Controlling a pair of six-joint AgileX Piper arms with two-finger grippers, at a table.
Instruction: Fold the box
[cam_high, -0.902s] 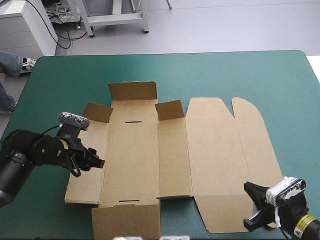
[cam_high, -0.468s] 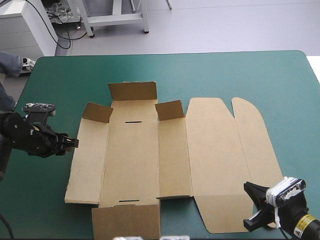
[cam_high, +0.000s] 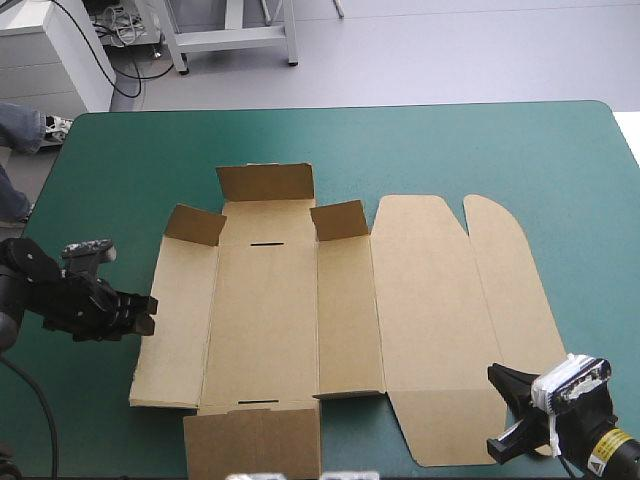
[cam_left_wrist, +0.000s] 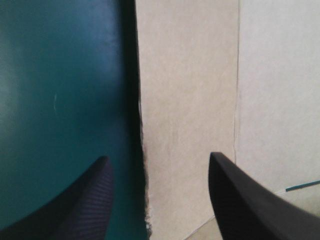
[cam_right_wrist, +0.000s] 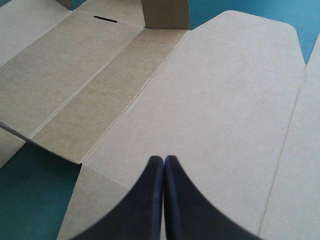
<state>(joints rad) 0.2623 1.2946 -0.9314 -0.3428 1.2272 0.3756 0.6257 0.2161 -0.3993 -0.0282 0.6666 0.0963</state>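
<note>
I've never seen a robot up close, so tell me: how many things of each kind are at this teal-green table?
Brown box, an unfolded sheet: 1
Black end effectors: 2 (left end effector open, right end effector shut)
Total: 3

One brown box, seemingly a single sheet; one left gripper, one right gripper; two black fingers each.

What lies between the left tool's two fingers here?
The left edge of the box and a strip of teal-green cover, seen in the left wrist view.
</note>
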